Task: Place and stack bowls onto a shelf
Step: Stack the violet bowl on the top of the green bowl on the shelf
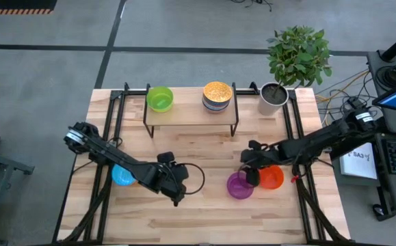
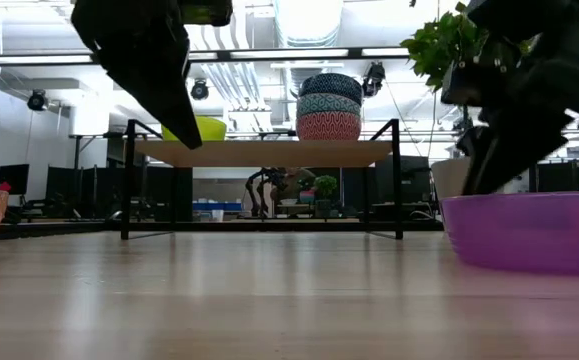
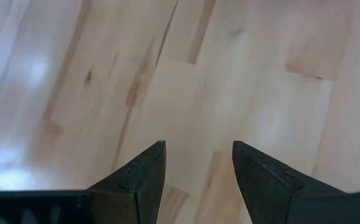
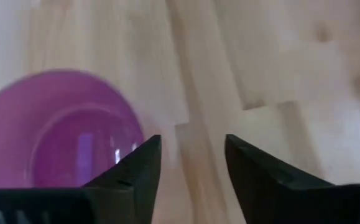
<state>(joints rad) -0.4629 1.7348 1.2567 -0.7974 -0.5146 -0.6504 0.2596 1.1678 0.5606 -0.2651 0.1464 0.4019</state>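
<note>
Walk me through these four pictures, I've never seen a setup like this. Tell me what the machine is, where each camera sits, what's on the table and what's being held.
This is a robot with two dark arms at a wooden table, each ending in a two-finger claw. One picture looks straight down, one looks level across the tabletop, and two come from cameras on the wrists.

On the low shelf stand a green bowl and a stack of patterned bowls. A grey plant pot stands beside the shelf. On the table lie a purple bowl, an orange-red bowl and a light blue bowl, the last partly hidden under the left arm.

The left claw is open over bare wood. The right claw is open beside the purple bowl. Neither holds anything.
</note>
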